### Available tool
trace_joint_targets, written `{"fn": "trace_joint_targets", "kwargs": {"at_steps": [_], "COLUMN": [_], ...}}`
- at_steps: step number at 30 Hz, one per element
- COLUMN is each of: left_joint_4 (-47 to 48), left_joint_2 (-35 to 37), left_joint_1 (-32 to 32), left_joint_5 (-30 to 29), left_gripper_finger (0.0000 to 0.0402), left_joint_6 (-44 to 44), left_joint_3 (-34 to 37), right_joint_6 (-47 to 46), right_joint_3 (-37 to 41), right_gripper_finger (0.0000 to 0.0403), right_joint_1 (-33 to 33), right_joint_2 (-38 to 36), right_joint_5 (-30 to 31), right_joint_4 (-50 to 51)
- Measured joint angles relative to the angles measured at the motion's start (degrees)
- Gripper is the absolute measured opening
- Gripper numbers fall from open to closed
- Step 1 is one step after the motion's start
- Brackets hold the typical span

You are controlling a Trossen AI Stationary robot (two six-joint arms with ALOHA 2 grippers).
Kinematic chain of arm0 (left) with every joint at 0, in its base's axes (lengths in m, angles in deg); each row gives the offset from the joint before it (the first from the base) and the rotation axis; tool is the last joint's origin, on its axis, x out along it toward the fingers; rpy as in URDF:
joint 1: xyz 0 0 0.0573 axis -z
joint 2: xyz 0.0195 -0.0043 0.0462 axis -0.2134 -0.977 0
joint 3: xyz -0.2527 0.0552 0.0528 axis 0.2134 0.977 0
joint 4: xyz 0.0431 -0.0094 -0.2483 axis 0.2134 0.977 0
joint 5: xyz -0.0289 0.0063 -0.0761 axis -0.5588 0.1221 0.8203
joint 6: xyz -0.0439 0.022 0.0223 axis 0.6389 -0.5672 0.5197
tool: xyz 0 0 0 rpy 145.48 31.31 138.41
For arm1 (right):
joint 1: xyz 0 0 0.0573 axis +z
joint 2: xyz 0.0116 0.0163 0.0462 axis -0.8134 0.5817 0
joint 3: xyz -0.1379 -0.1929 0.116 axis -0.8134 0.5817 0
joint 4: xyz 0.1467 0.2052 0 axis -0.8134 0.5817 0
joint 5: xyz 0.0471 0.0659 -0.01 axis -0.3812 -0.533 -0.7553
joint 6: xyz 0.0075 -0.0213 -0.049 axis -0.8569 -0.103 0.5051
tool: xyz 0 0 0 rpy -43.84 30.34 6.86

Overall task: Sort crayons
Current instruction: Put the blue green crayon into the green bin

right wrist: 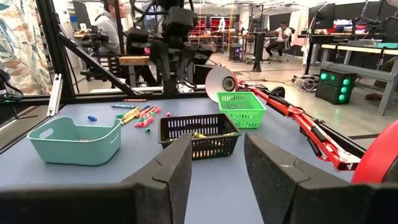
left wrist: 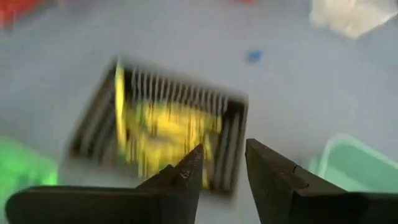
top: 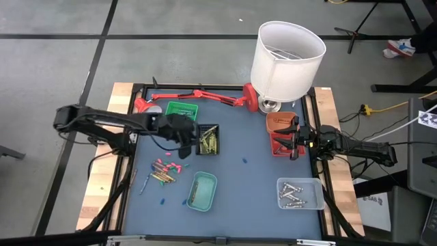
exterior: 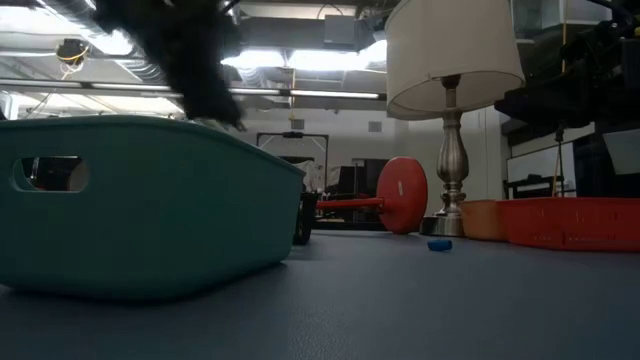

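Observation:
Loose crayons (top: 164, 172) in pink, yellow, green and orange lie in a heap on the blue mat at the near left; they also show in the right wrist view (right wrist: 138, 115). Yellow crayons (left wrist: 165, 134) lie in a black basket (top: 208, 139). My left gripper (top: 186, 147) hovers just left of that basket, open and empty, as the left wrist view (left wrist: 222, 155) shows. My right gripper (right wrist: 216, 149) is open and empty at the table's right, over the red tray (top: 283, 142). One blue crayon (top: 244, 161) lies alone mid-table.
A green basket (top: 181, 109) stands at the far left, a teal tray (top: 202, 190) near the front, and a clear tray (top: 299, 193) with silvery crayons at the near right. An orange tray (top: 278, 121), a white-shaded lamp (top: 287, 55) and a red lamp arm (top: 198, 96) are at the back.

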Motion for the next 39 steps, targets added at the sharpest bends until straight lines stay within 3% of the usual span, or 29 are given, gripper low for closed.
{"fn": "trace_joint_targets", "kwargs": {"at_steps": [4,9,14,28,39], "left_joint_4": [18.55,41.29,53.20,49.07,42.54], "left_joint_2": [6.68,11.13,11.38,6.13,-4.86], "left_joint_1": [0.04,1.09,6.59,26.73,37.03], "left_joint_5": [2.80,10.71,15.97,12.74,12.74], "left_gripper_finger": [0.0097,0.0090,0.0087,0.0087,0.0087], "left_joint_6": [12.24,26.80,38.75,60.47,63.66], "left_joint_3": [0.00,0.00,0.02,0.04,0.04], "right_joint_6": [0.00,0.00,0.01,0.00,0.02], "right_joint_3": [0.00,0.00,0.02,0.02,0.02], "right_gripper_finger": [0.0147,0.0147,0.0147,0.0147,0.0147], "right_joint_1": [0.00,0.00,-0.01,0.00,-0.02], "right_joint_2": [0.02,0.00,0.00,0.02,0.00], "right_joint_5": [0.00,0.00,0.00,0.00,0.00], "right_joint_4": [-0.01,-0.02,-0.01,0.00,-0.01]}}
